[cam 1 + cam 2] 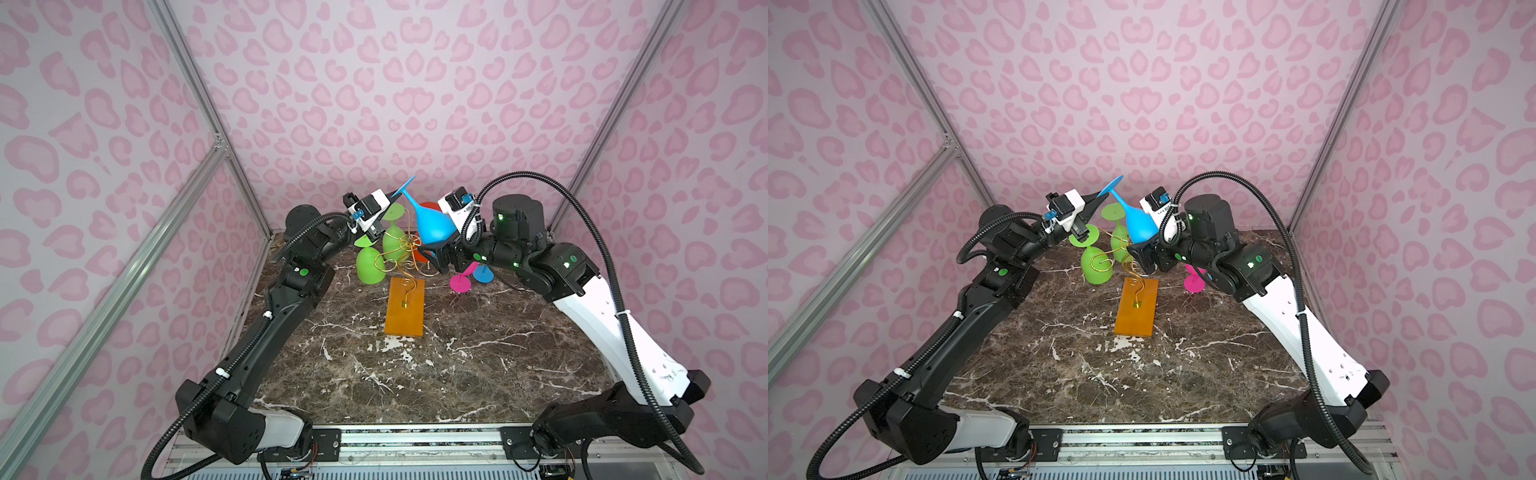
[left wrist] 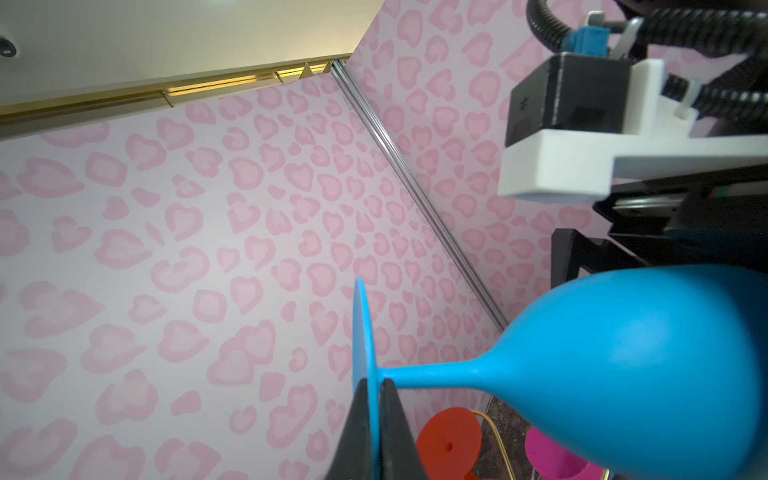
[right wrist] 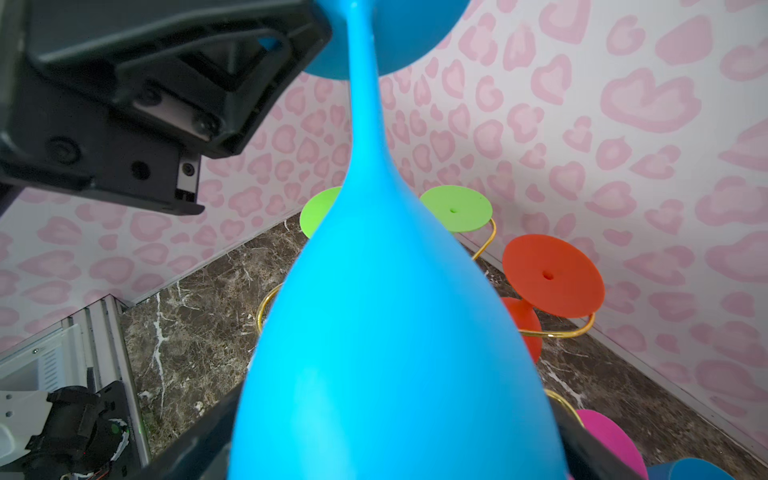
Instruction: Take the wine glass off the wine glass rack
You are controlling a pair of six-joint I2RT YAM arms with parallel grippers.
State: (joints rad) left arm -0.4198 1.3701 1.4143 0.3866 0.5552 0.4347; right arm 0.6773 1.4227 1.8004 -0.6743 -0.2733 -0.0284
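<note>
Left wrist view: what have we got?
— Our left claw [image 2: 372, 380] pinches shut on the foot of the matte blue wine glass [image 2: 623, 374]. Our right claw [image 3: 395, 403] straddles its bowl, grip unclear. The glass is tilted over the gold wire rack [image 1: 405, 320].

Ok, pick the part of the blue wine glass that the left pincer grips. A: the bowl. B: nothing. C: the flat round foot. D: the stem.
C: in the left wrist view the left pincer is shut on the disc foot of the blue wine glass, a finger on each face.
</note>
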